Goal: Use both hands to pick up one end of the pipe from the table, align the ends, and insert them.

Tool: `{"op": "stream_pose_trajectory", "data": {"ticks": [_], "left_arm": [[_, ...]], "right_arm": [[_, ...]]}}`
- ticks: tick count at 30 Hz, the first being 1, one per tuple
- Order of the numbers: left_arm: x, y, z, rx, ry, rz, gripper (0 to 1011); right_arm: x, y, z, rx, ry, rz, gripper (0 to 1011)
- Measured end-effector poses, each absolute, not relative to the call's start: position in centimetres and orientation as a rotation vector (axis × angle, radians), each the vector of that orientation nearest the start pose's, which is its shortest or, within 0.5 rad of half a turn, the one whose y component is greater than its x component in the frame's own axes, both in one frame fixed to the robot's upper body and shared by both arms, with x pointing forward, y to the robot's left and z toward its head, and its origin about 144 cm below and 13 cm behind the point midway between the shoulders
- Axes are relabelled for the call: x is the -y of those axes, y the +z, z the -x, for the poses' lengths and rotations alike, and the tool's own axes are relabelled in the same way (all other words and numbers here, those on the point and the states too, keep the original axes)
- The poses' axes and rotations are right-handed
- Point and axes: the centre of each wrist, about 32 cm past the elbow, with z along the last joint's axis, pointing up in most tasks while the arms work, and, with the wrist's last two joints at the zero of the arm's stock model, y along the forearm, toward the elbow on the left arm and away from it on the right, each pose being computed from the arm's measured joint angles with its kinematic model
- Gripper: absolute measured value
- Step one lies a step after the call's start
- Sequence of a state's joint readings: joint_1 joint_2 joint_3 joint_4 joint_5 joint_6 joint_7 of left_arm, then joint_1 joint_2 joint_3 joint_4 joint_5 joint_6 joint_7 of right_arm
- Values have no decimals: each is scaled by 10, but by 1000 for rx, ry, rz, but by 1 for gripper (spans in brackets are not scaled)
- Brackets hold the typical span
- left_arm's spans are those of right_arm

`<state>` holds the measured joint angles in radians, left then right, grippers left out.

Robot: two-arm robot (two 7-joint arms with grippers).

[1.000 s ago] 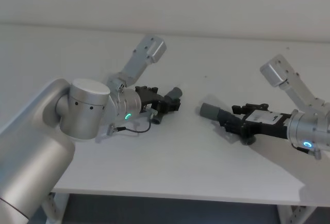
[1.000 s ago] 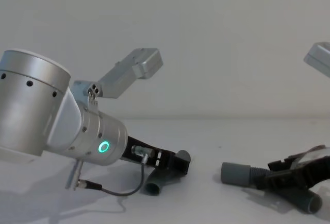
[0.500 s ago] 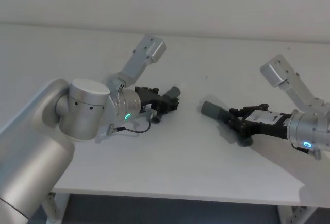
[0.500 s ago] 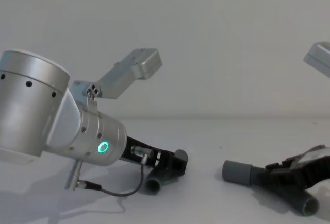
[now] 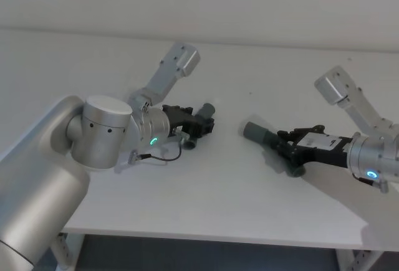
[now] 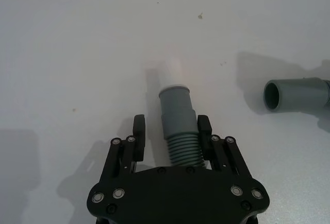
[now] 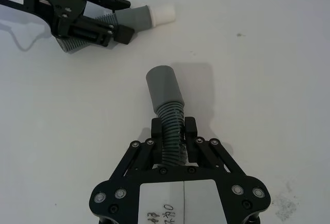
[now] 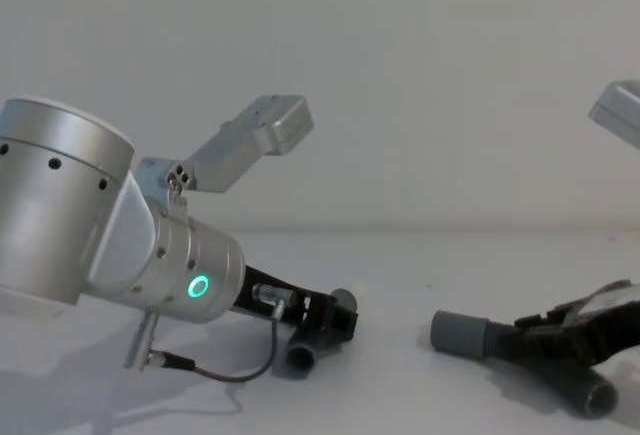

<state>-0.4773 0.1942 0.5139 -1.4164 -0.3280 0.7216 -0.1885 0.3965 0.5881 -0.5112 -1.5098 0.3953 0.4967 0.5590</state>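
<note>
Fingers (image 6: 204, 127) of the left gripper (image 6: 171, 130) were closing around the short piece (image 6: 175, 105), the right gripper (image 7: 173, 128) held the longer piece (image 7: 170, 115). Across bare bench (image 5: 224, 184), the socket cuff (image 5: 254, 131) lay right of the white tip (image 7: 164, 13), axes unaligned.

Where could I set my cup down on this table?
Bare table lies along the near edge and at the far side by the wall. Crowded: the middle, between the left gripper and right gripper, where short hose faces long hose.
</note>
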Motion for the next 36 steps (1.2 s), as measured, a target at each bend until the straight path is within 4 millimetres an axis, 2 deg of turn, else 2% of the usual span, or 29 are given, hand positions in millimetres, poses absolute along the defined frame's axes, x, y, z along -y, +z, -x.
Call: {"op": "stream_pose_trajectory", "data": {"ticks": [12, 13, 14, 18, 27, 36], "left_arm": [[-139, 1241, -550, -206, 908, -487, 517], [-140, 1242, -550, -197, 908, -483, 486], [-139, 1245, -550, -177, 909, -476, 407], [-138, 1252, -552, -125, 904, -454, 358], [-132, 1262, -553, -50, 880, -416, 354], [-129, 1262, -552, -40, 860, -396, 354]], "right_arm": [[281, 1230, -525, -120, -746, 439, 249], [282, 1231, -524, -117, -751, 433, 248], [282, 1232, -524, -114, -756, 428, 248], [287, 1235, -520, -102, -776, 403, 249], [293, 1238, -515, -94, -798, 382, 249], [295, 1239, -512, -90, -801, 374, 249]]}}
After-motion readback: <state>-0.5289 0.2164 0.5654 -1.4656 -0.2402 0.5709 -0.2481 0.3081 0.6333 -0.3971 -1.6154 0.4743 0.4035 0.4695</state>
